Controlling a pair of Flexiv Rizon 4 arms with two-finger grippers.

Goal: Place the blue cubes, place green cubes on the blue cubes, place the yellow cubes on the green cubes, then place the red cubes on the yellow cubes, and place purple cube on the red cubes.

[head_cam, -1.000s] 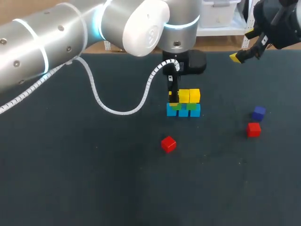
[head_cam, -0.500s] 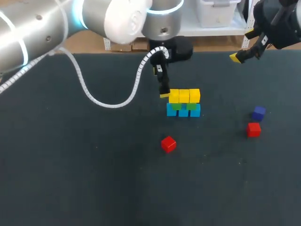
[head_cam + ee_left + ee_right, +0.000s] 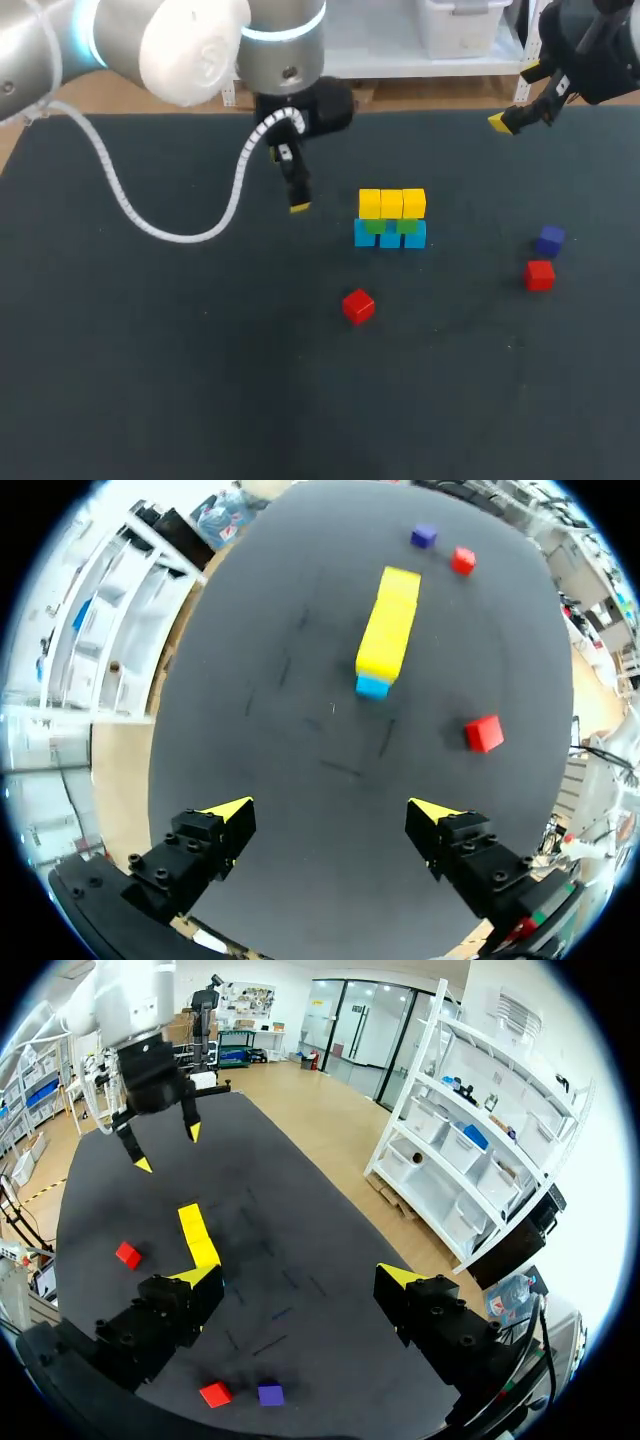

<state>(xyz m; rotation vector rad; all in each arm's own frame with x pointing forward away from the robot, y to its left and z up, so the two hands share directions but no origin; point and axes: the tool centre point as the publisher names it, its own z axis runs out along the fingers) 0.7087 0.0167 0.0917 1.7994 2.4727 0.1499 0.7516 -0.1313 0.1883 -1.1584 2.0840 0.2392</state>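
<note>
A wall of cubes stands mid-table: blue cubes (image 3: 390,238) at the base, green cubes (image 3: 407,226) on them, yellow cubes (image 3: 391,203) on top. Three tiers look done. Not yet placed are a red cube (image 3: 358,306) near the wall and another red cube (image 3: 540,274) well to its right, beside the purple cube (image 3: 550,240). The left gripper (image 3: 330,815) hovers beside the wall, the right gripper (image 3: 300,1275) near the far edge (both spread wide, empty).
</note>
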